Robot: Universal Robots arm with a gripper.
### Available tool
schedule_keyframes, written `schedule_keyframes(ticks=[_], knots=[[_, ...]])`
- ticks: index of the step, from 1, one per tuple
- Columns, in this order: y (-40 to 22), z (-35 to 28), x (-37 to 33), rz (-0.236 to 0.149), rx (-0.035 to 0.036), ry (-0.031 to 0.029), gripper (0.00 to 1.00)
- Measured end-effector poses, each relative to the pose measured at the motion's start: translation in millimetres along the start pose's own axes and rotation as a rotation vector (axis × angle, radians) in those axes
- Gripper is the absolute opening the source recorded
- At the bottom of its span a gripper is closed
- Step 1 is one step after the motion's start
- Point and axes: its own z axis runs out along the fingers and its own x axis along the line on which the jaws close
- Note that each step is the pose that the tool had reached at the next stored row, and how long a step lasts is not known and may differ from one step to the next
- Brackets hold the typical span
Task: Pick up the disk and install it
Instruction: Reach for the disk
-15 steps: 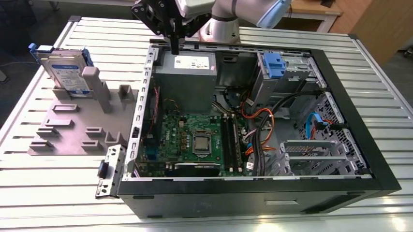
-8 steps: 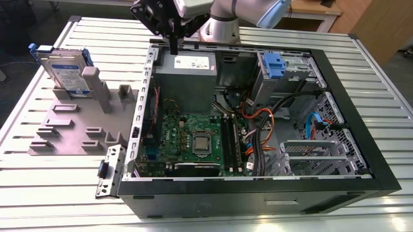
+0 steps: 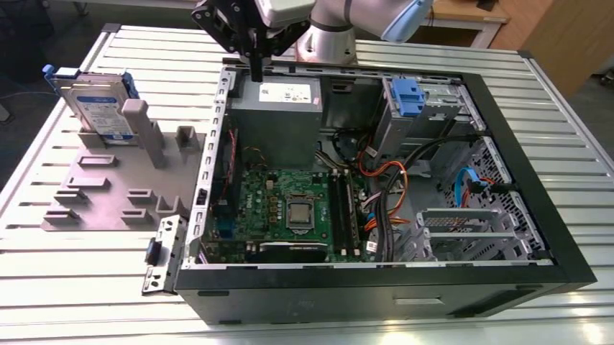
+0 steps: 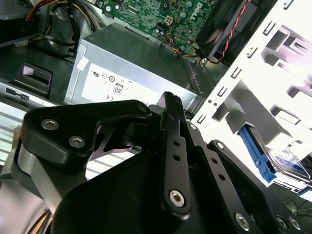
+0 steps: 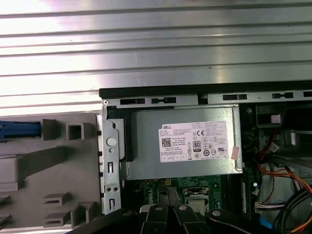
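While tool (image 3: 255, 76), closed and empty, hangs over power supply (image 3: 284, 93), disk (image 3: 99, 109) stands upright in grey holder (image 3: 115, 192), toward exterior view's left.

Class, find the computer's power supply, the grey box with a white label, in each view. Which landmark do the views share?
Exterior view: the power supply sits in the case's far corner, towards the exterior view's left.
Second wrist view: it lies just beyond the gripper.
First wrist view: it sits just inside the case's rim.
Shared landmark: the green motherboard borders it in all three.
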Motion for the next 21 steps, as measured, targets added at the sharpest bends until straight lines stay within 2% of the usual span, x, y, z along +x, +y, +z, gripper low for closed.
schedule_keyframes(ticks=[18, 20, 21], knots=[[-0.4, 0.4, 5.0, 0.000, 0.0000, 0.0000, 0.11], [-0.9, 2.7, 10.4, 0.000, 0.0000, 0.0000, 0.11], [-0.9, 2.8, 10.4, 0.000, 0.0000, 0.0000, 0.11]])
